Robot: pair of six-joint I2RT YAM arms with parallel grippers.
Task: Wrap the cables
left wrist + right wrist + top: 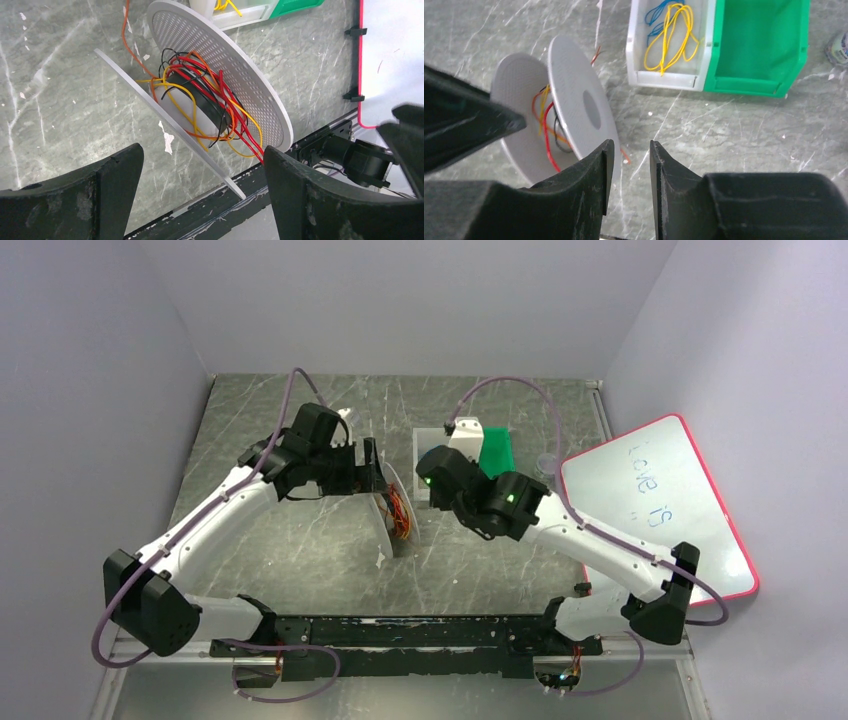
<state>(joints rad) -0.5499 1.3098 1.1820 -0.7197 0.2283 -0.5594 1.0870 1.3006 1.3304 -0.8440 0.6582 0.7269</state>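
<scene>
From above: grey spool on edge in the middle of the marbled table, with the cables bunched as an orange-red tangle between its two discs. Left gripper right at the spool's far left side, spread of the jaws not readable here. Right gripper a little to the right of the spool, apart from it, over a white bin; jaws likewise unreadable from this height. Green bin against the white one's right side; red-rimmed whiteboard at the right. From the left wrist: left gripper with jaws wide apart, nothing between them, fingers short of the spool and not touching it. Red, orange, yellow and a few black cables wrapped loosely round the hub, between a perforated disc and a plain one; one orange strand trailing off across the table. From the right wrist: right gripper nearly together, a slim gap between the fingers, clamped on nothing. Spool to the left, cables showing between the discs. White bin farther off, holding a yellow wire loop and a small blue wire coil; green bin flush against its right side.
</scene>
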